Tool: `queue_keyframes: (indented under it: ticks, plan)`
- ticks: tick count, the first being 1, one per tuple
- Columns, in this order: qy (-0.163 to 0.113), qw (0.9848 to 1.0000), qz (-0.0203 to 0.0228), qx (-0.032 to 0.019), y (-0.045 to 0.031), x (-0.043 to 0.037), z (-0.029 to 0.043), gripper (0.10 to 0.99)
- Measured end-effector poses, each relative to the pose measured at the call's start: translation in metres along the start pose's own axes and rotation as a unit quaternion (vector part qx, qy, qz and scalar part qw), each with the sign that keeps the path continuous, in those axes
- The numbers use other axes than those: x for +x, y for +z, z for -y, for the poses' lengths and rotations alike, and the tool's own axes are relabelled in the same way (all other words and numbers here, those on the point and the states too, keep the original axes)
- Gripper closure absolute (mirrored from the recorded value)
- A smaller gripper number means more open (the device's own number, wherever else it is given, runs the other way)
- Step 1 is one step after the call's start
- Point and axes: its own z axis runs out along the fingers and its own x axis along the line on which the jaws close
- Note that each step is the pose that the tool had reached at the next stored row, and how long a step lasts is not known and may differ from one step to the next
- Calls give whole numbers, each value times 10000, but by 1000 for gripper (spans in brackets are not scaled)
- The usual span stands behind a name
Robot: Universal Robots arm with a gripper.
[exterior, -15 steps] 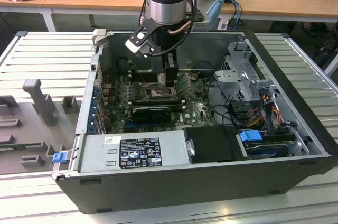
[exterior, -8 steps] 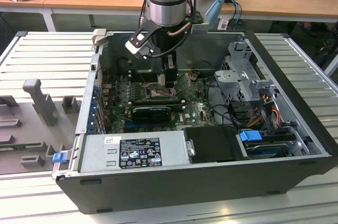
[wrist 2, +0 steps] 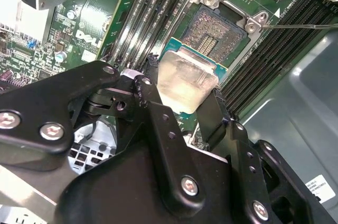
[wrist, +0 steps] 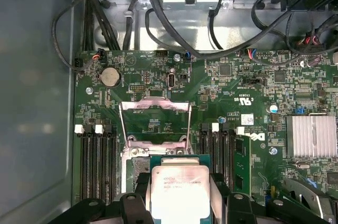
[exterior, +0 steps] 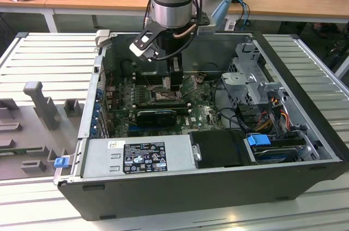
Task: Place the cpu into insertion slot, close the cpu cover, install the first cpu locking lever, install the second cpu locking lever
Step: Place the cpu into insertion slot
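Gripper [wrist 2: 184, 93] is clamped on the cpu [wrist 2: 187, 73] by two opposite edges, holding it just above the slot [wrist 2: 217, 29] and partly over it. Memory slots [wrist 2: 148, 7] flank the slot on both sides. The second wrist view bares the slot's contacts. The first wrist view shows the cover [wrist: 155, 103] swung open beyond the slot, with cables [wrist: 174, 28] farther off.

Even room light fr. above; PC case [exterior: 218, 184] inside dimmer, soft shadows. Pale glare on cpu [wrist 2: 185, 84], second wrist view.
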Motion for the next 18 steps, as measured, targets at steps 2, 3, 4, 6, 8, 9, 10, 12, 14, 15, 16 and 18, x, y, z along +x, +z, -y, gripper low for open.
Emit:
queue_keyframes:
  ticks: [2, 3, 4, 6, 8, 9, 10, 12, 14, 15, 16, 18]
  plan:
    - [0, 10000, 0, 0, 7, 0, 1, 553]
    - [0, 10000, 0, 0, 9, 0, 1, 553]
    - [0, 10000, 0, 0, 12, 0, 1, 553]
    - [0, 10000, 0, 0, 23, 0, 2, 553]
    - [1, 10000, 0, 0, 43, 13, 6, 553]
    - [0, 10000, 0, 0, 60, 32, 10, 553]
    - [1, 10000, -1, -1, 94, 53, 21, 553]
    - [0, 10000, 0, 0, 137, 62, 40, 553]
    - [0, 10000, 0, 0, 196, 78, 62, 553]
    - [0, 10000, 0, 0, 206, 82, 67, 553]
    - [0, 10000, 0, 0, 221, 88, 75, 553]
    - [0, 10000, 0, 0, 242, 96, 90, 553]
